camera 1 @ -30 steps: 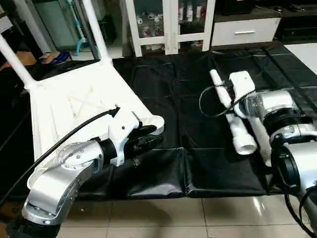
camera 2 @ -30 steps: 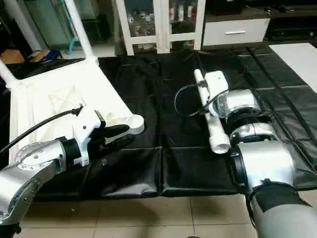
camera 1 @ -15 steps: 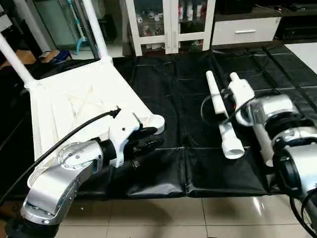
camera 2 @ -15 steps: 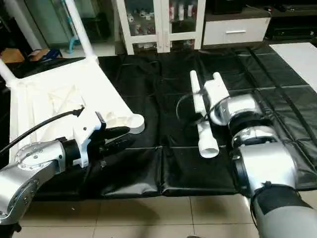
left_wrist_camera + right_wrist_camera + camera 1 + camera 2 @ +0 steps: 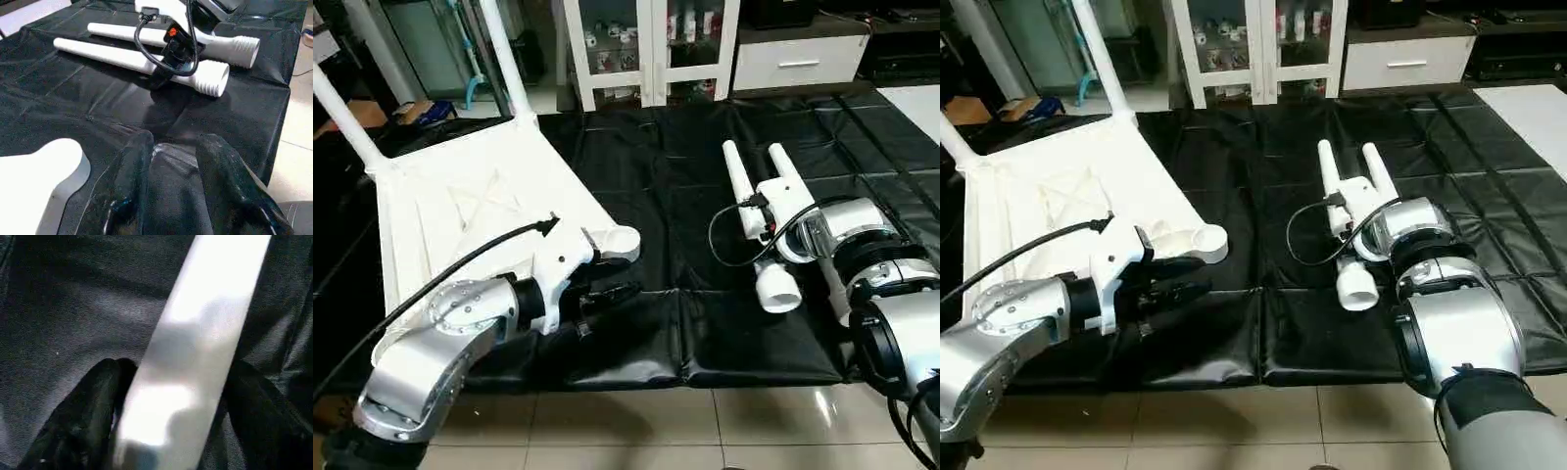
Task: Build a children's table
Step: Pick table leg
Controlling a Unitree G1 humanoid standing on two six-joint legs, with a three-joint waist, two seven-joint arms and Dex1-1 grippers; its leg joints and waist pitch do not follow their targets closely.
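The children's table's white tabletop [image 5: 460,206] lies upside down at the left on the mat. Two legs [image 5: 504,54] stand up from its far corners. My left gripper [image 5: 178,186] hovers open over the mat beside the near corner socket [image 5: 625,240], holding nothing. Two more loose legs [image 5: 737,171] lie side by side on the mat at the right. My right gripper [image 5: 176,367] reaches down onto the nearer leg [image 5: 195,347], a black finger [image 5: 93,416] pressed against each side of it. That leg rests on the mat.
A black mat [image 5: 656,176] covers a raised work table, with pale floor tiles [image 5: 656,431] below its front edge. A white glass-door cabinet [image 5: 651,49] and a white drawer unit [image 5: 798,59] stand behind it. Black cables loop off both wrists.
My right gripper's fingers have closed in on the leg, and its socket end has shifted left, away from the other loose leg. My left gripper has barely moved.
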